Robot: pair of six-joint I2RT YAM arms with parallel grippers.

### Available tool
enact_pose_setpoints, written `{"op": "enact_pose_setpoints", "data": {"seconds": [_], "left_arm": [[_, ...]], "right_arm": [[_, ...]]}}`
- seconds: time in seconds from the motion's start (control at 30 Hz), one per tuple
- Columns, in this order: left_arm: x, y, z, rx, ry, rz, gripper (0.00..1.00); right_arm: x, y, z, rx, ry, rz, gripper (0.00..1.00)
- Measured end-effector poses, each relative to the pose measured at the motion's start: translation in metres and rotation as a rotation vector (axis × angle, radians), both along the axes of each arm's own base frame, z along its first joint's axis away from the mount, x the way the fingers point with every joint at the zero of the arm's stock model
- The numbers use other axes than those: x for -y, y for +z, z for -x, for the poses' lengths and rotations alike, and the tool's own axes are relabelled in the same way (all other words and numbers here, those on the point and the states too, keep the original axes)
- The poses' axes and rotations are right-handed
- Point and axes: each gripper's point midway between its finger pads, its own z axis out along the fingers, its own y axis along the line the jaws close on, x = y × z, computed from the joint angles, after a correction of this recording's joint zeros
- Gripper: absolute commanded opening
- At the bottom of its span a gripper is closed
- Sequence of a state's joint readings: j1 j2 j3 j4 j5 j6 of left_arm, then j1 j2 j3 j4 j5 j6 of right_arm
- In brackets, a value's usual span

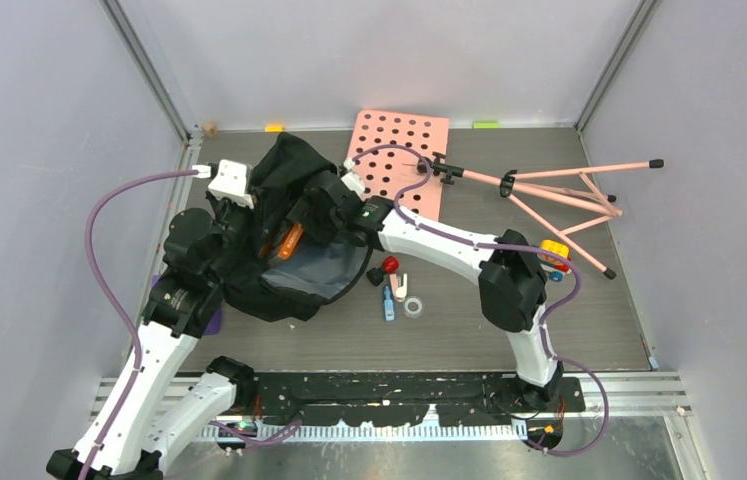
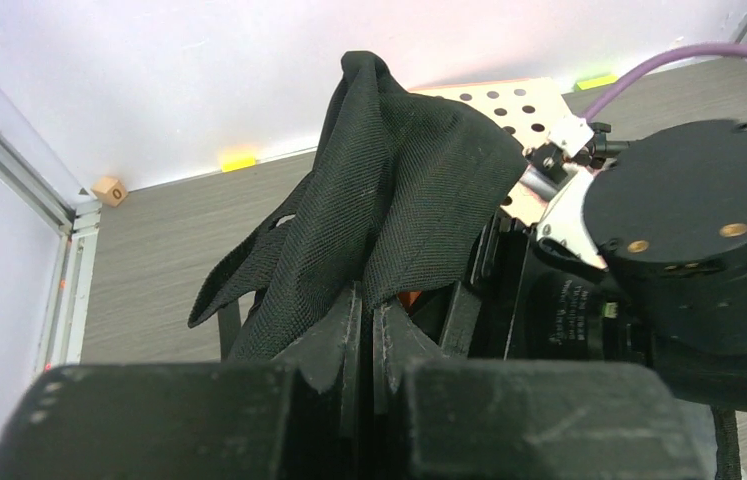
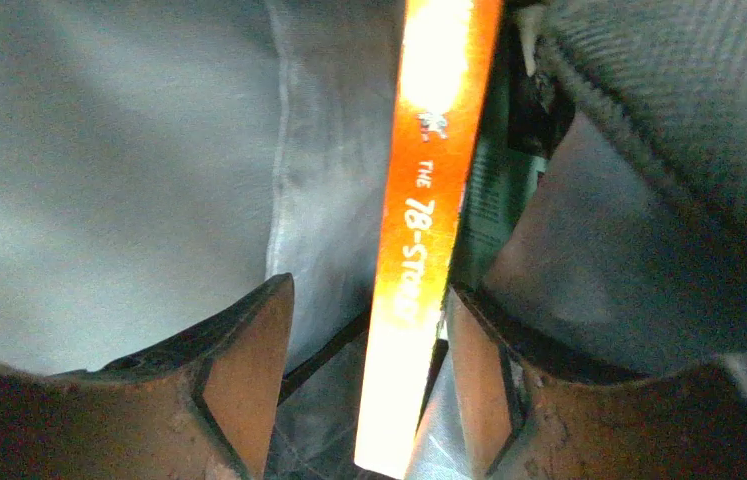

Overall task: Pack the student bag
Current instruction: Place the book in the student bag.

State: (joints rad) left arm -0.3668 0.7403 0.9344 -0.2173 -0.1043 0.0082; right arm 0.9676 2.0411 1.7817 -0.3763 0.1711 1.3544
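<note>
The student bag is a large black backpack lying left of centre, its mouth gaping onto grey lining. My left gripper is shut on a fold of the bag's black fabric and holds it lifted. Reaching into the mouth, my right gripper has its jaws apart. An orange book stands between them against the grey lining. It sits close to the right finger, and a clear gap separates it from the left one. In the top view the book shows as an orange strip inside the bag.
A pink perforated board and a splayed pink tripod stand lie at the back right. Beside the bag's mouth are a small red item, a blue item and a clear tape ring. A wooden cube sits by the wall.
</note>
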Motion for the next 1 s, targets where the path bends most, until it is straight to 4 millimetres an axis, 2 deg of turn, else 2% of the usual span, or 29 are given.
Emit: {"op": "enact_pose_setpoints", "data": {"seconds": [0.2,0.4,0.6,0.7,0.83,1.0], "left_arm": [[0.000,0.000,0.000,-0.001,0.000,-0.001,0.00],[0.001,-0.002,-0.002,-0.006,0.000,-0.002,0.00],[0.001,-0.003,-0.002,-0.010,0.000,-0.004,0.00],[0.001,-0.003,-0.002,-0.011,0.000,-0.004,0.00],[0.001,-0.003,-0.002,-0.011,0.000,-0.005,0.00],[0.001,-0.004,-0.003,-0.014,0.000,-0.005,0.00]], "right_arm": [[0.008,0.027,0.006,0.139,0.039,0.016,0.64],[0.020,0.073,0.014,0.285,0.079,0.016,0.65],[0.056,0.126,0.028,0.422,0.087,0.007,0.67],[0.075,0.145,0.035,0.480,0.088,0.023,0.71],[0.108,0.157,0.045,0.544,0.090,0.089,0.79],[0.156,0.144,0.061,0.565,0.100,0.173,0.83]]}}
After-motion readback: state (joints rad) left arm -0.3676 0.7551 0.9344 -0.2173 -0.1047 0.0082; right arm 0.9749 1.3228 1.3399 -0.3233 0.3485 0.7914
